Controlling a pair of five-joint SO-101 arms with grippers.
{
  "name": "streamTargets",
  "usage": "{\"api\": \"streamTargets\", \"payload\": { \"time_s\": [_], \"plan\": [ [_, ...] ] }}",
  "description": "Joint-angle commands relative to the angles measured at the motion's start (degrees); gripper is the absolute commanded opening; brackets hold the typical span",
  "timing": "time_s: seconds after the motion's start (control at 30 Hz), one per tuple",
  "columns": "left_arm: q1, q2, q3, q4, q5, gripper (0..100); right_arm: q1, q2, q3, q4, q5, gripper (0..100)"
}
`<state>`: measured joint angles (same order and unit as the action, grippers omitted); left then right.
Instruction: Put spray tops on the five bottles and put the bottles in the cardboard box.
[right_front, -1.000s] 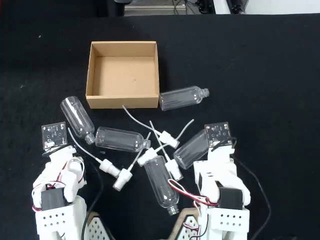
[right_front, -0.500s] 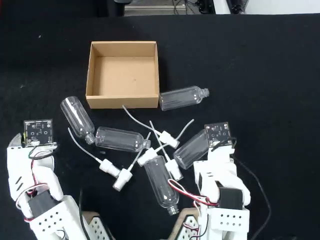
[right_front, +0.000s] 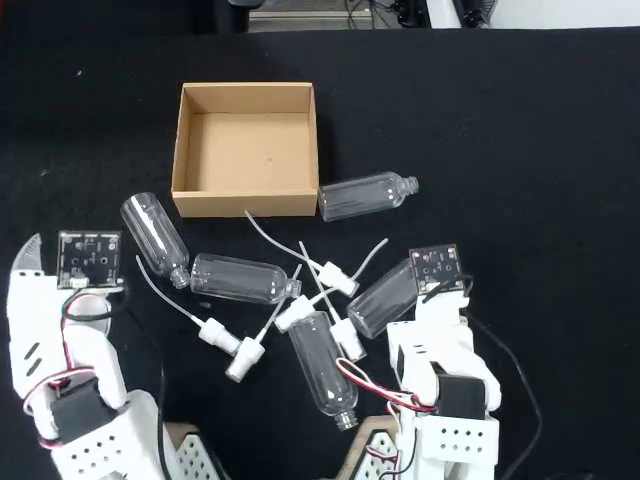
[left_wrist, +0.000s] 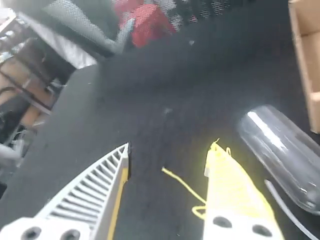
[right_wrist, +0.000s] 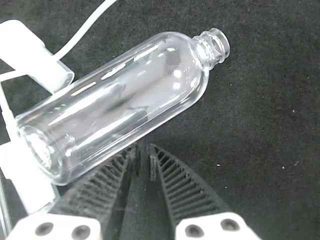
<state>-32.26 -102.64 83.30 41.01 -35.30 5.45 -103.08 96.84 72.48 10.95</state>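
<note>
Clear plastic bottles (five, all uncapped) lie on the black table between the brown cardboard box and the arms, among white spray tops. Left gripper: fingers spread wide, holding nothing. Right gripper: fingers almost touching, holding nothing — its arm hides one bottle's end from above.

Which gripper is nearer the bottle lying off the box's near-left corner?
Left. The left gripper is raised, open, to the left of that bottle; the right gripper is farther off, by another bottle.

bottles: clear glossy plastic | box: matt cardboard | table: black cloth
</note>
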Motion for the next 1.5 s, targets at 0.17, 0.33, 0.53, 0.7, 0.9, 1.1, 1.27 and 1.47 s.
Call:
{"api": "streamTargets", "payload": {
  "time_s": [0.17,0.33,0.53,0.7,0.9,1.1,1.27,1.47],
  "plan": [
    [3.03,24.18,-22.90,10.81,-0.62,23,0.97,-5.58,-6.29,-15.30,8.44,12.4],
    [3.38,35.69,-26.95,11.16,-0.70,24,1.05,-4.79,-14.81,-12.66,10.64,27.5],
    [7.08,47.47,-28.79,11.34,-1.23,24,0.62,5.05,-27.65,-9.49,11.16,24.7],
    [9.98,58.99,-35.38,11.08,-0.09,24,-3.69,22.46,-37.32,-9.49,10.73,24.7],
    [12.44,75.52,-48.40,13.89,13.98,24,-13.98,37.49,-38.99,-14.59,9.41,24.4],
    [13.85,92.75,-65.36,24.18,23.56,24,-16.62,41.71,-32.40,-22.24,0.97,24.4],
    [13.85,103.30,-78.20,32.44,24.88,27,-16.88,40.31,-26.95,-24.26,0.97,24.4],
    [14.02,111.47,-86.11,37.36,26.11,32,-16.79,37.58,-22.37,-28.13,1.05,24.4]
  ]
}}
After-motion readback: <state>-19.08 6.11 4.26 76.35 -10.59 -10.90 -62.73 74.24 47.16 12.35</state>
